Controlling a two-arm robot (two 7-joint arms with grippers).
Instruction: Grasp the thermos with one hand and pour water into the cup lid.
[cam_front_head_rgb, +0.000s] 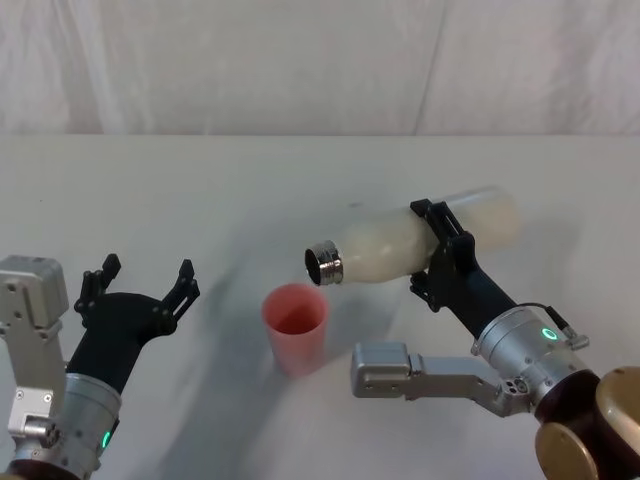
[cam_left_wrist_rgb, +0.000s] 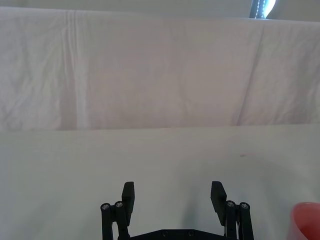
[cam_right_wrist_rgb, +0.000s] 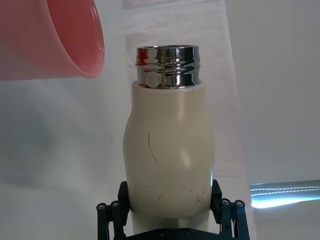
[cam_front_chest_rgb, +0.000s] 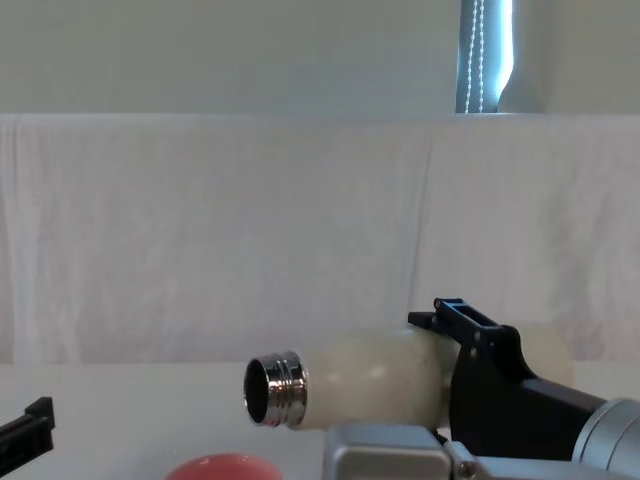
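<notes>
The left gripper (cam_front_head_rgb: 140, 283) rests spread, holding nothing. The cup lid (cam_front_head_rgb: 295, 323), likely light and easily tipped, stands centrally on the table (cam_front_head_rgb: 200, 190). The right gripper (cam_front_head_rgb: 440, 250) clamps the thermos (cam_front_head_rgb: 400, 245) mid-body, near-horizontal, mouth above the lid; its smooth, rigid shell probably demands firm hold.

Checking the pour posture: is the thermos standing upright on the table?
No, the right pincer holds the thermos tipped nearly level in the air, its chrome neck aimed toward the pink cup lid.
</notes>
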